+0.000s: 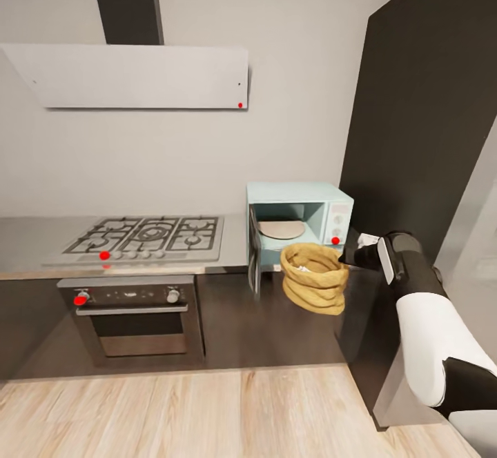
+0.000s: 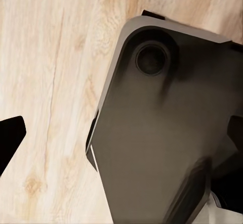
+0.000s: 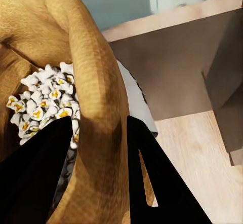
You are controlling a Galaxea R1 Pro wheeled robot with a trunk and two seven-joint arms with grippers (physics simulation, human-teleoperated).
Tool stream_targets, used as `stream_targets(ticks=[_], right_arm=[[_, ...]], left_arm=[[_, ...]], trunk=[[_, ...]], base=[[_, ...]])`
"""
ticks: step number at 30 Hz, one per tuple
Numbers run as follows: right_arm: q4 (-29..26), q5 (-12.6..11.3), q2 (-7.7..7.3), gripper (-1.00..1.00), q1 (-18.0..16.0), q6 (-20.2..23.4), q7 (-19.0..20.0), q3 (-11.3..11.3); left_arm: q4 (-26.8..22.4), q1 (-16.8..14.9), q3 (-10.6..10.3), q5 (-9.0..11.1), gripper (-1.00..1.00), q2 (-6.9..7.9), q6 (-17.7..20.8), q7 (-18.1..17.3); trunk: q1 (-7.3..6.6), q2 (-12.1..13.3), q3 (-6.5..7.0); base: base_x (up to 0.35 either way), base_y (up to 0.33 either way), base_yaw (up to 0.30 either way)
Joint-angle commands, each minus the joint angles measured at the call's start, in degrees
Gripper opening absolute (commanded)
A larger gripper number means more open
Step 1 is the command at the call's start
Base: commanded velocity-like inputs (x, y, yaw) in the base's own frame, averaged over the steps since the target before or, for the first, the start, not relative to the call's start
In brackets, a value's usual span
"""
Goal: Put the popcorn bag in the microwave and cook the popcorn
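With the right gripper [image 3: 98, 173] pinching the rim of the popcorn bag [image 1: 315, 277], which hangs in the air just ahead of the open microwave [image 1: 299, 222], keep the bag upright so the popcorn [image 3: 43, 102] stays in while it goes inside.

Non-task fixtures: hob, oven, hood, tall cabinet, floor.
Gas hob [image 1: 141, 236] left on the worktop, black oven [image 1: 132, 316] with steel handle right below it. Flat white hood [image 1: 131, 76] on the wall above, dark chimney over it. Dark tall cabinet [image 1: 421, 120] far right. Light wood floor [image 1: 193, 413].
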Motion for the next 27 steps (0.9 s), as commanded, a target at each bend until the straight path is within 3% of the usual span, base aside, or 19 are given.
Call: stream_targets(ticks=[1,7,12,22,27], right_arm=[[-0.1,0.5,0.0,-1.0,0.0,0.2,0.5,-0.1],[-0.4,0.5,0.1,-1.0,0.0,0.2,0.5,0.0],[-6.3,0.5,0.06,-1.0,0.0,0.2,0.5,0.1],[-7.0,0.6,0.34,-1.0,-0.1,0.2,-0.4,0.1],[-4.2,1.1,0.6,-1.0,-0.4,0.2,-1.8,0.0]], left_arm=[[-0.1,0.0,0.0,0.3,1.0,-0.01,-0.1,0.0],[-0.1,0.0,0.0,0.3,1.0,-0.01,-0.1,-0.1],[-0.1,0.0,0.1,0.3,1.0,-0.03,-0.1,0.0],[-0.2,0.0,0.1,0.3,1.0,-0.08,-0.1,0.1],[-0.2,0.0,0.2,0.3,1.0,-0.08,-0.1,0.1]], trunk=[[0.03,0.0,-0.07],[0.03,0.0,-0.07],[0.03,0.0,-0.07],[0.03,0.0,-0.07],[0.03,0.0,-0.07]], base=[[0.306,0.0,0.0],[0.319,0.0,0.0],[0.276,0.0,0.0],[0.019,0.0,0.0],[0.0,0.0,0.0]])
